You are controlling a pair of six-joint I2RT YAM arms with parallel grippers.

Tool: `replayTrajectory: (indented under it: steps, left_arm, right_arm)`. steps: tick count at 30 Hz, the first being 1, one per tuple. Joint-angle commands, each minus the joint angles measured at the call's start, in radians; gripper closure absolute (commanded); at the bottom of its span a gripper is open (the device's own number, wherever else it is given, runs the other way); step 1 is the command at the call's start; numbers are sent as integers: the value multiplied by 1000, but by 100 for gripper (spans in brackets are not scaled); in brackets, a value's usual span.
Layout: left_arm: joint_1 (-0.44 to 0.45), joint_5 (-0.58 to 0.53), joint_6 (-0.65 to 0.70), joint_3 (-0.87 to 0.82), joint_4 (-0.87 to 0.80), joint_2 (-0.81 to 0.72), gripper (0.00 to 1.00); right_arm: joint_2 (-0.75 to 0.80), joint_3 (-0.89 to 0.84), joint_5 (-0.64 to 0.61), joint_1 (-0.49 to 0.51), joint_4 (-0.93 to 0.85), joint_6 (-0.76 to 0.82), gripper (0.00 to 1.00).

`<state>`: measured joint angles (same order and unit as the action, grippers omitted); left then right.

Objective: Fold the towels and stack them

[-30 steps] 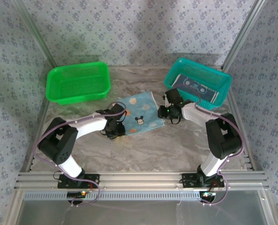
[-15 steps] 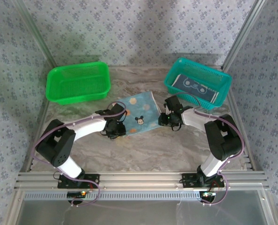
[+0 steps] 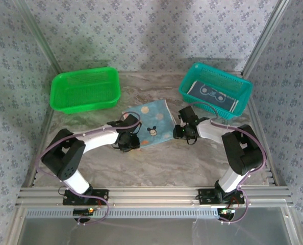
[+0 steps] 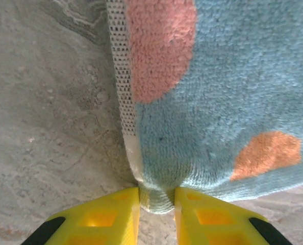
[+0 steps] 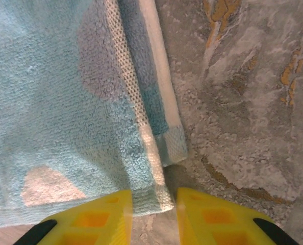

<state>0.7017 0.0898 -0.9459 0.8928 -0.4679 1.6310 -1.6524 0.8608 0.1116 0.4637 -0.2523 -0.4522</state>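
Swinging away from the teal basket (image 3: 245, 94) over the past second, the right arm has come down and inward to the towel's (image 3: 150, 122) near right corner. The left arm has barely moved and stays at the near left corner. Both arms are therefore now at the towel's near edge, which suggests the fold is about to start: the near edge looks set to be lifted and carried over to the far edge.

The towel lies flat in the middle of the worktop (image 3: 156, 163), between the two baskets and a little nearer than either. A dark cloth (image 3: 212, 94) lies inside the teal basket.

The left arm reaches low across the worktop, forearm stretched toward the centre and wrist tipped down. Its hand (image 4: 157, 196) is narrow and clamped on the corner, and in the left wrist view the pile (image 4: 218, 92) bunches up between the yellow fingers (image 4: 116, 212).

The right arm mirrors it from the other side, elbow bent back over its base and forearm angled in. Its hand (image 5: 155, 199) is also narrow. In the right wrist view the fingers (image 5: 202, 214) straddle the corner hem, where the cloth (image 5: 49, 102) lies in two layers. The hem sits in the gap but still looks flat, with a strip of bare worktop beside it, so I cannot tell whether the pinch is made.

If that side is not held when both arms lift, the towel would probably skew, so the right hand's hold is the thing to confirm first.
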Motion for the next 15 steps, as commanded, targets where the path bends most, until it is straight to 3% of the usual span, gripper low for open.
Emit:
replayTrajectory:
  steps: [1,6,15]
  left_arm:
    - [9,-11,-12,-5,-2,22,78]
    - [9,-54,-15,-7,-47,29,98]
    - [-19,-152,56,-13,-186,-61,100]
  right_arm:
    - [-20,-27,1,27,2,2,75]
    - [-14,-26,-3,53,5,-15,100]
    - [75,-52,-13,139,-21,-99,100]
